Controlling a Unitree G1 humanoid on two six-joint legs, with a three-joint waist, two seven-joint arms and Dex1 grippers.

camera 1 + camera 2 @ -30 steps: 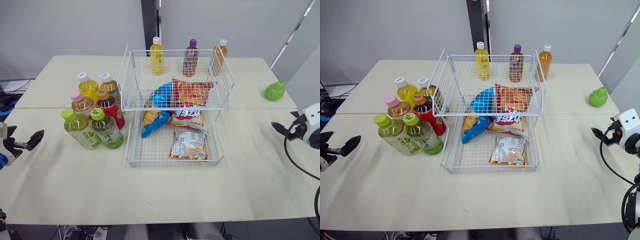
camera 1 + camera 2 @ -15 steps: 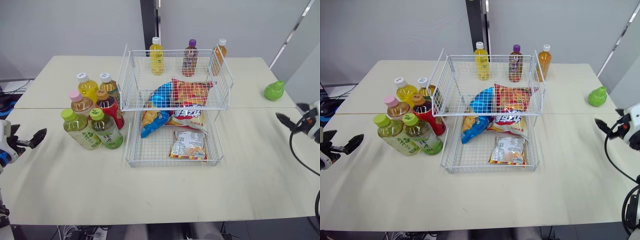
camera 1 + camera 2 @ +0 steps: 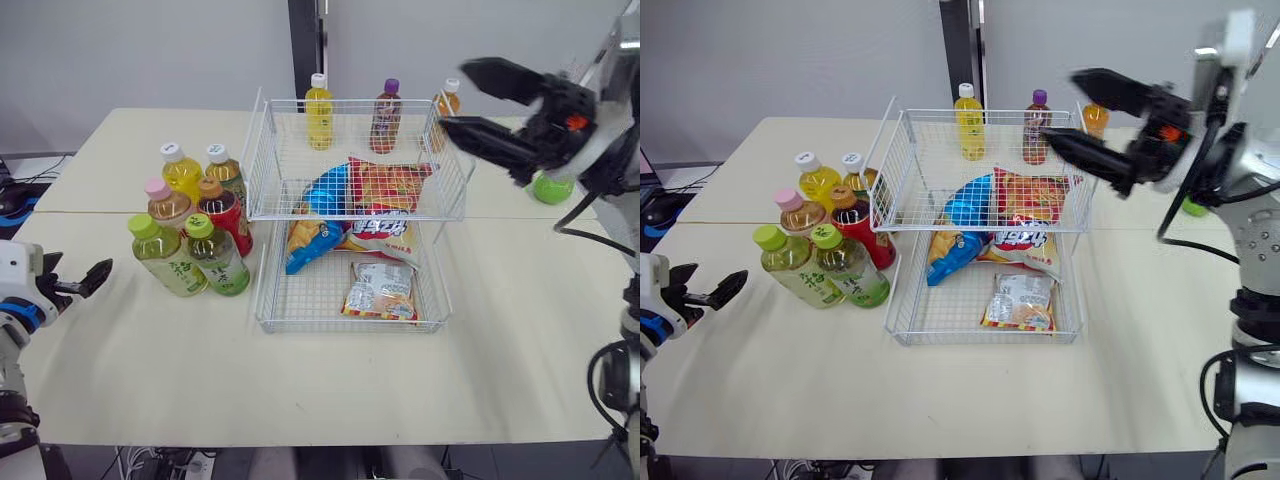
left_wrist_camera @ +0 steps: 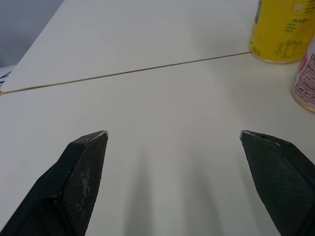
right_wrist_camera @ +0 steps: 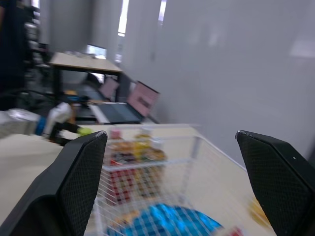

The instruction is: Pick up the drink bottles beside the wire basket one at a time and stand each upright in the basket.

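Note:
Several drink bottles stand in a cluster left of the white two-tier wire basket: two lime-capped green tea bottles in front, a red bottle, a pink-capped one and a yellow one behind. My left gripper is open, low over the table left of the cluster, with nothing held; the yellow bottle's base shows ahead of it. My right gripper is open and raised high over the basket's back right corner, holding nothing.
Snack bags lie in the basket: a blue one, a red one and a small packet. Three bottles stand behind it. A green pear-shaped object sits at the back right.
My right arm has swung up from the table's right edge to high above the basket's back right corner. The left gripper has edged slightly toward the bottles.

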